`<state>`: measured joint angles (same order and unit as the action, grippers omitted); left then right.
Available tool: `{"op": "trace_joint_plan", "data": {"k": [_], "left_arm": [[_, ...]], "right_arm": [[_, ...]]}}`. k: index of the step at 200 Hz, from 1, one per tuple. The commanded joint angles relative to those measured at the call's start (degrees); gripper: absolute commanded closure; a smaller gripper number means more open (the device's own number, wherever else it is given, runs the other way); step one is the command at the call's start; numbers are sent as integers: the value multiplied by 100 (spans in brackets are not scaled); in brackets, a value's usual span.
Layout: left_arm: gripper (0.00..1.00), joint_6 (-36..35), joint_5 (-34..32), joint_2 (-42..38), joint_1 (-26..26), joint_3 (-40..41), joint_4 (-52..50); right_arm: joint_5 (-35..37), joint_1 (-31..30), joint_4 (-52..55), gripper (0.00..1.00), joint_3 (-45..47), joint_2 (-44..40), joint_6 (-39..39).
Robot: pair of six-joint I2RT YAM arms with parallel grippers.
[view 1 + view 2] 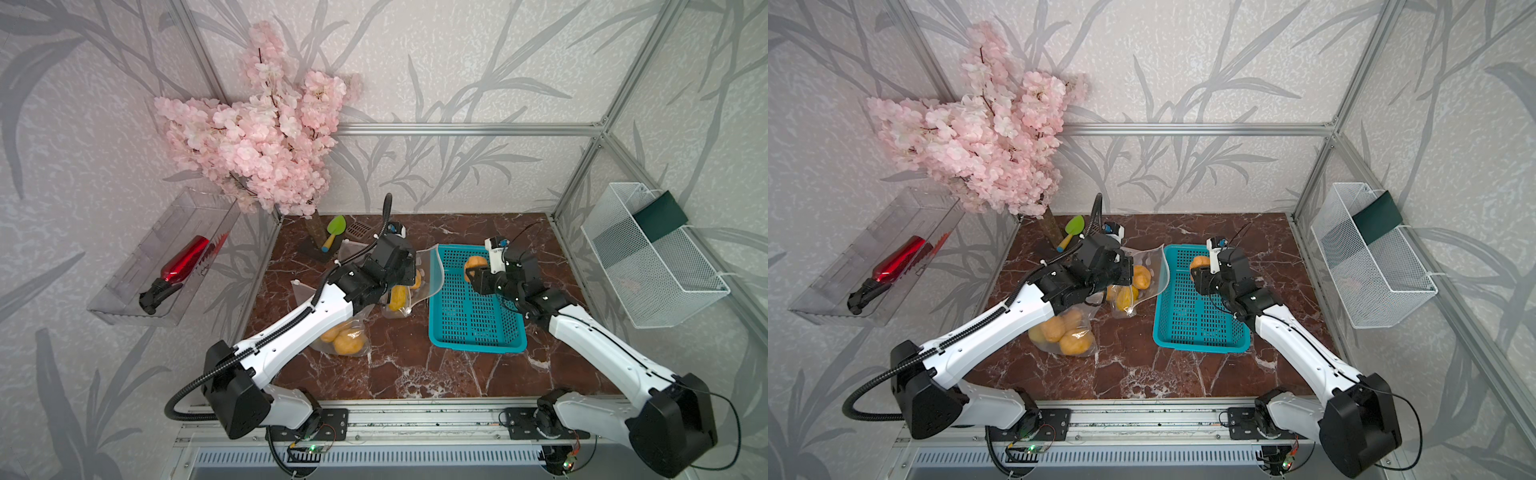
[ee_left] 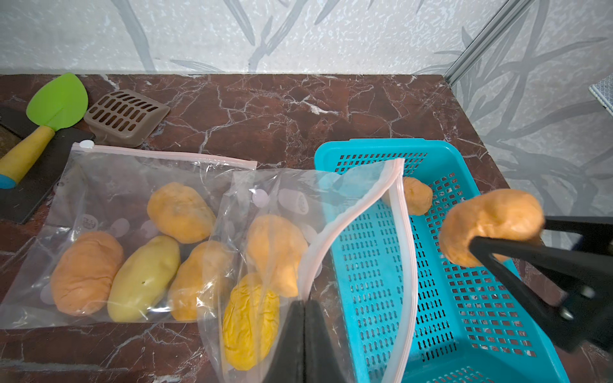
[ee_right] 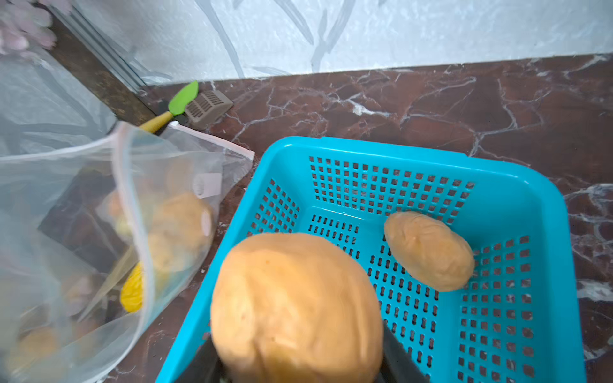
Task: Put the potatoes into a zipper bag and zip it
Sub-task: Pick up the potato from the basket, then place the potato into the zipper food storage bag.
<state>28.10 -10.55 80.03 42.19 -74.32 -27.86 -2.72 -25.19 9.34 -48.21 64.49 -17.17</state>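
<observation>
My left gripper [image 2: 303, 303] is shut on the rim of a clear zipper bag [image 2: 272, 199] and holds its mouth open beside the teal basket [image 2: 374, 149]. Inside this bag lie an orange and a wrinkled yellow potato [image 2: 250, 321]. My right gripper [image 3: 298, 358] is shut on an orange-tan potato [image 3: 295, 308], lifted over the basket's back part, close to the bag's mouth. In both top views the held potato [image 1: 476, 262] [image 1: 1200, 262] shows above the basket. Another potato [image 3: 428, 250] lies on the basket floor.
A zipped bag of several potatoes [image 2: 132, 232] lies behind the open one, and another filled bag [image 1: 345, 336] sits under my left arm. A green trowel [image 1: 336, 227], a brown slotted scoop [image 1: 358, 229] and a pink blossom tree [image 1: 257, 137] stand at the back left.
</observation>
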Motion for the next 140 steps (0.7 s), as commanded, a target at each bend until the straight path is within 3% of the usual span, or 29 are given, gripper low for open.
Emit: {"op": "trace_joint_plan", "data": {"k": [1, 57, 140], "left_arm": [[100, 9, -35, -172, -26, 76, 8], [100, 17, -19, -207, -36, 111, 8], [100, 34, 43, -234, -36, 113, 17]], "right_arm": [[202, -329, 81, 70, 143, -599, -35], [278, -1477, 139, 71, 92, -1415, 175], [-137, -2081, 91, 72, -501, -102, 500]]}}
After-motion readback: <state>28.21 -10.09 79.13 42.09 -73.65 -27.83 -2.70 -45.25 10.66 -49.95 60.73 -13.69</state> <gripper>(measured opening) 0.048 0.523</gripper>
